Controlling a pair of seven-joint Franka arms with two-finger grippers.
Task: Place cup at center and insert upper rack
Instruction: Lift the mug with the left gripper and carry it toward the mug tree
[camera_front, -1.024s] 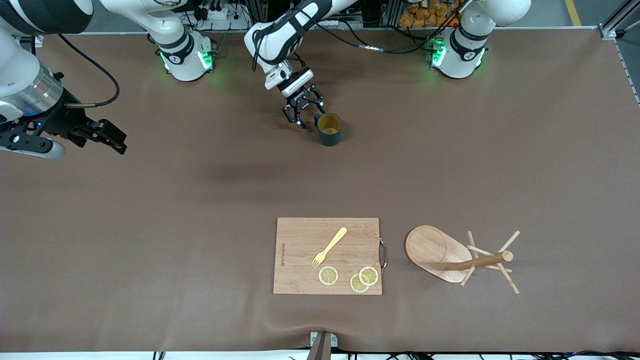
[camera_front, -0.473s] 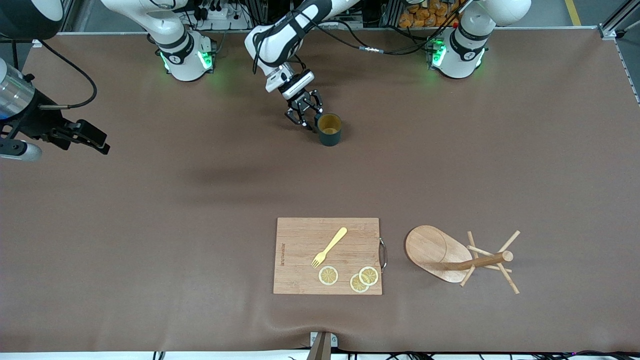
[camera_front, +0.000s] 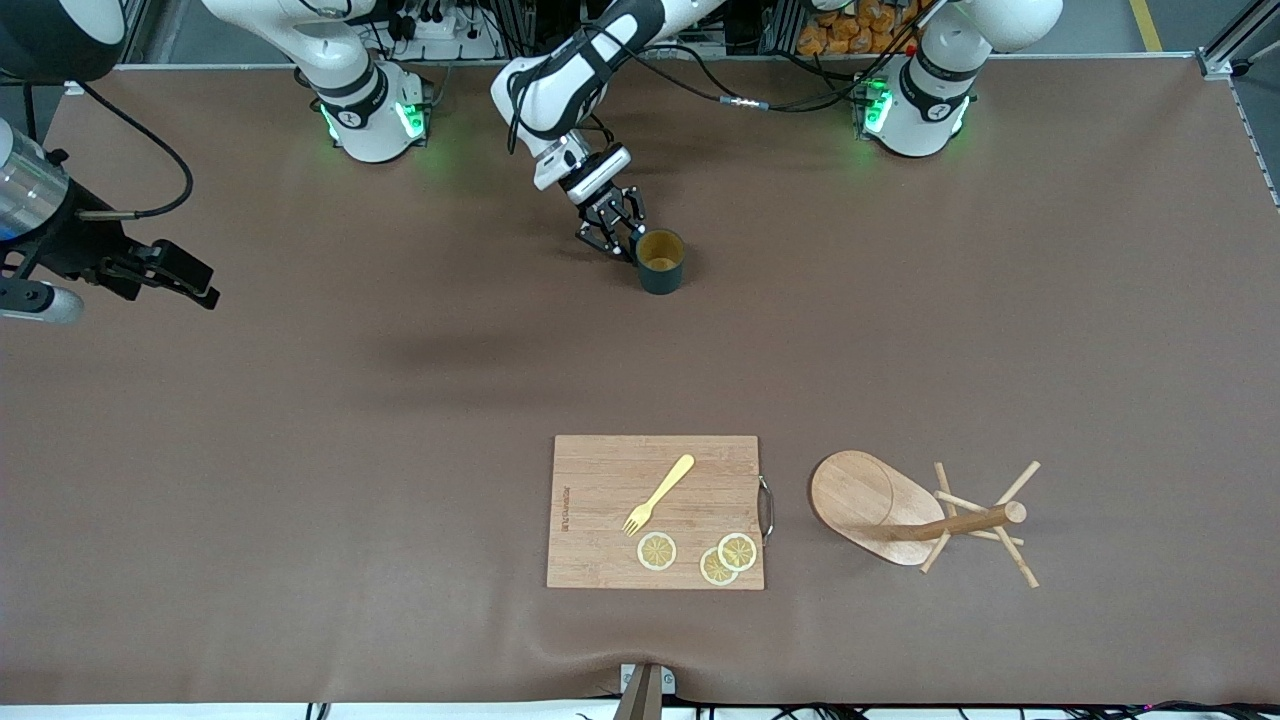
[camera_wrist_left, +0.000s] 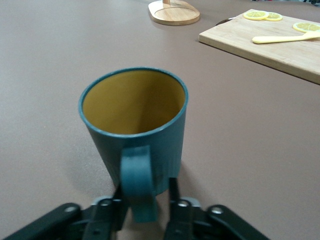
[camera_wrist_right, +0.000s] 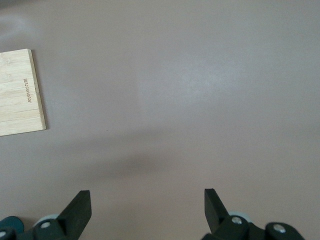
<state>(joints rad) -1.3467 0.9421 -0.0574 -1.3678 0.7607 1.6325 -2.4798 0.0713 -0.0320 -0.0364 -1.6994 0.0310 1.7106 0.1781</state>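
Observation:
The dark teal cup (camera_front: 660, 262) stands upright near the robots' edge of the table, its tan inside showing (camera_wrist_left: 135, 100). My left gripper (camera_front: 613, 238) is low at the table beside it, on the side toward the right arm's end. Its fingers (camera_wrist_left: 107, 210) are closing around the cup's small handle (camera_wrist_left: 136, 182). The upper rack (camera_front: 920, 515), a light wooden mug tree, stands upright near the front camera, toward the left arm's end; its oval base (camera_wrist_left: 175, 12) also shows in the left wrist view. My right gripper (camera_front: 205, 285) waits open over the right arm's end (camera_wrist_right: 147, 210).
A bamboo cutting board (camera_front: 590, 480) lies beside the rack, nearer the front camera than the cup. It carries a yellow fork (camera_front: 658, 493) and three lemon slices (camera_front: 657, 551). The board's corner (camera_wrist_right: 17, 92) shows in the right wrist view.
My left gripper's fingers are closing from wide open onto the cup's handle. The right arm pulled back toward its end of the table, then stayed still.

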